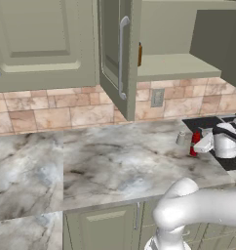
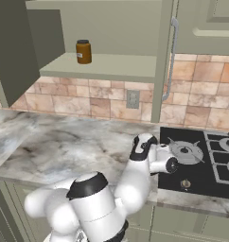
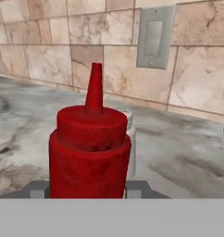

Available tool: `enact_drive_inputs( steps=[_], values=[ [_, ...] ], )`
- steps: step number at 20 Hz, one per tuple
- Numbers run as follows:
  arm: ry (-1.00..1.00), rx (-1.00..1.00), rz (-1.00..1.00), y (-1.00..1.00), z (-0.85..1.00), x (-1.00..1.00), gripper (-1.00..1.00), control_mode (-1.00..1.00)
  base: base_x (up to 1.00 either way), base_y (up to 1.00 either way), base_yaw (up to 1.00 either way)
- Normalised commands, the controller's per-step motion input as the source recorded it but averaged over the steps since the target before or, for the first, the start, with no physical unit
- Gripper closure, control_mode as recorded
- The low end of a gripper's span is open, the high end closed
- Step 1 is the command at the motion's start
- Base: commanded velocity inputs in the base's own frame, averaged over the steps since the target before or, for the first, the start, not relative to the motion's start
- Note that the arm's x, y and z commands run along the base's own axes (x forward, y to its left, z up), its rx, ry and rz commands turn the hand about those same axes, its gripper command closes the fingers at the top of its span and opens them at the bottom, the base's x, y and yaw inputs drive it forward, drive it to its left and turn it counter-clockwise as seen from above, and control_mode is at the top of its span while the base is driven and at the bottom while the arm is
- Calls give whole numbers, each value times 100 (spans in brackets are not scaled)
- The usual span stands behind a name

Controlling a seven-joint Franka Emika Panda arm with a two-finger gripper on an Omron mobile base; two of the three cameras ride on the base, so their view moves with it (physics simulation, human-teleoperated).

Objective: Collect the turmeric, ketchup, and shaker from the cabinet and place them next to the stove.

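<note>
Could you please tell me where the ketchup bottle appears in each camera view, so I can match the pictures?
Left base view: the ketchup stands on the counter at the right, by the stove's edge, at the hand.
Right base view: I cannot make it out; the arm covers that spot.
Hand view: it rises large at bottom centre.
Shared landmark: the grey wall outlet on the tiles behind.
</note>
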Motion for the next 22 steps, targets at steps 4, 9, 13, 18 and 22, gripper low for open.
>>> enact_drive_inputs(
  steps=[4, 9, 13, 18, 22],
  values=[
    [0, 5, 7, -22, -30, 17, 100, -100, 0, 0, 0],
    [-2, 2, 7, -9, -44, -6, 100, -100, 0, 0, 0],
    [-8, 0, 6, 19, -53, -65, -100, -100, 0, 0, 0],
    [-7, 0, 4, 22, -26, -55, -100, -100, 0, 0, 0],
    [-1, 0, 0, 13, 0, -8, -100, -100, 0, 0, 0]
  ],
)
